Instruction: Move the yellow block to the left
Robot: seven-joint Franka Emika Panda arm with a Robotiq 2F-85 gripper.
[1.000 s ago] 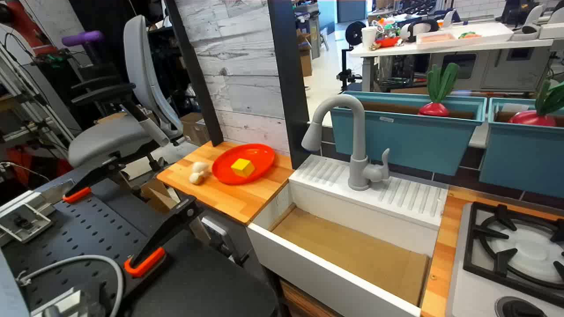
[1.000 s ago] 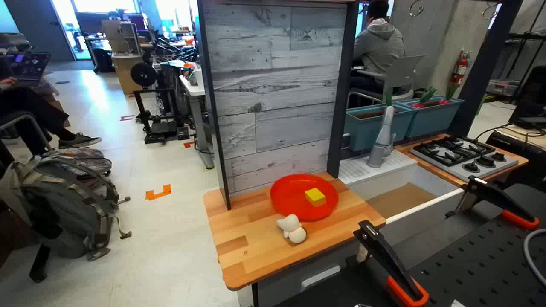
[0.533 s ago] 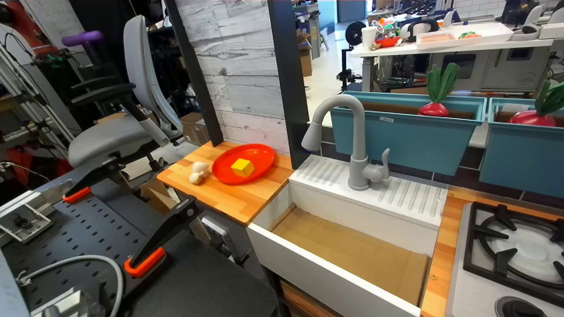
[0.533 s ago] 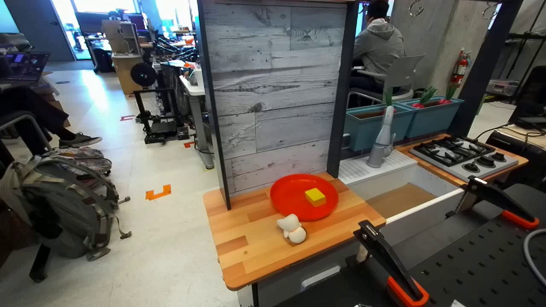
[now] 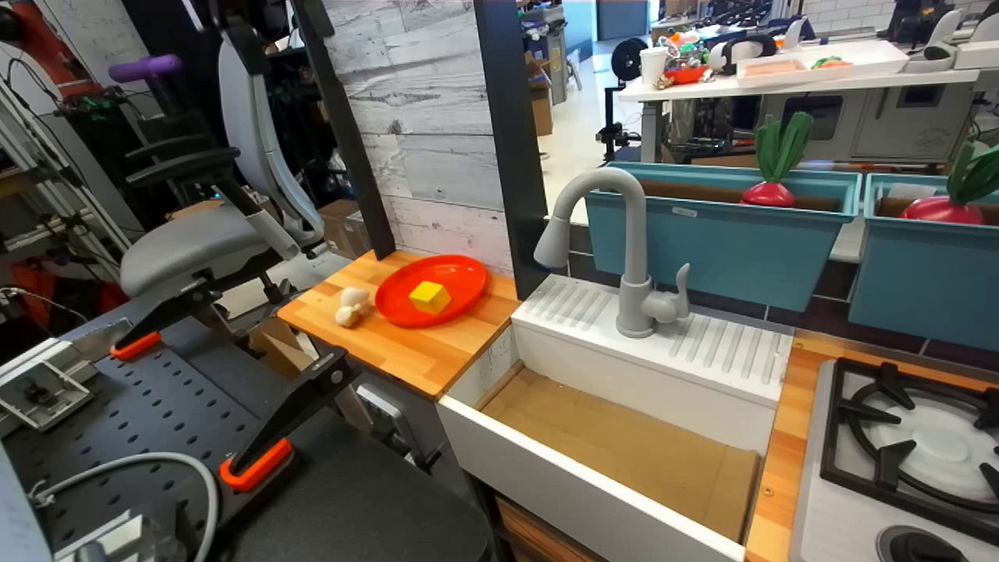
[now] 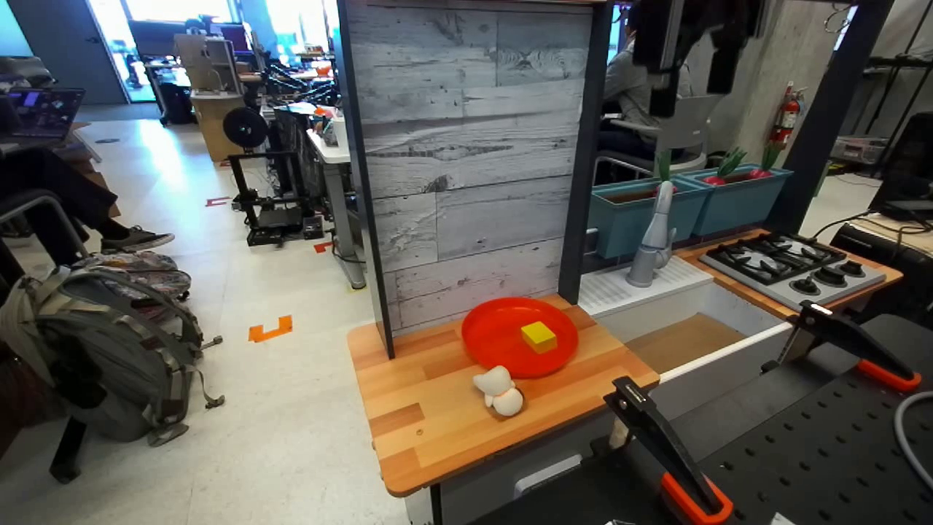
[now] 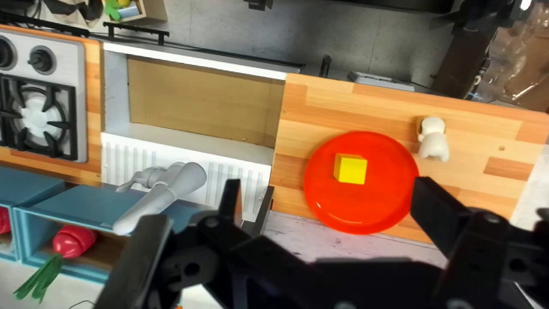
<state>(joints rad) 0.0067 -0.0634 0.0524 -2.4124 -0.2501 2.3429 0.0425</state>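
The yellow block (image 5: 430, 297) is a small cube resting on the round red-orange plate (image 5: 398, 306). Both show in an exterior view as block (image 6: 539, 337) and plate (image 6: 496, 339). In the wrist view the block (image 7: 352, 170) sits off-centre on the plate (image 7: 377, 204), between the fingers in the picture. My gripper (image 7: 328, 182) is open and empty, its two black fingers far apart. It hangs high above the counter; in an exterior view the gripper (image 6: 694, 91) shows at the top, well above the block. Its fingertips also show at the top left of an exterior view (image 5: 289, 51).
A small white figurine (image 6: 499, 392) sits on the wooden counter (image 6: 408, 459) beside the plate. A grey-white panel (image 6: 474, 168) rises behind the plate. The sink (image 5: 593, 476), grey faucet (image 5: 636, 257), stove (image 5: 921, 445) and teal planters (image 5: 710, 242) stand alongside.
My gripper has come into view at the top of both exterior views; it was out of sight before. The block, plate and figurine have not moved.
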